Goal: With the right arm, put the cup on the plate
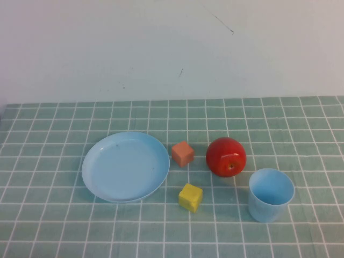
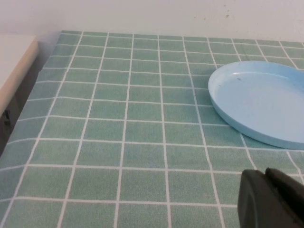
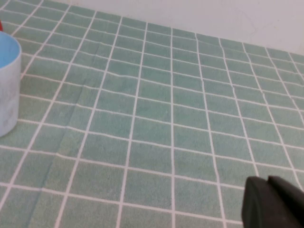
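Note:
The light blue cup (image 1: 271,194) stands upright on the green tiled cloth at the front right. It also shows at the edge of the right wrist view (image 3: 7,85). The light blue plate (image 1: 125,166) lies at the left middle, empty, and shows in the left wrist view (image 2: 261,102). Neither arm shows in the high view. My right gripper (image 3: 267,181) is shut and empty, held well above the cloth, well apart from the cup. My left gripper (image 2: 265,173) is shut and empty, held well above the cloth, well apart from the plate.
A red apple (image 1: 226,156) sits just behind and to the left of the cup. An orange cube (image 1: 183,153) and a yellow cube (image 1: 191,197) lie between plate and apple. A white wall (image 1: 172,48) backs the table.

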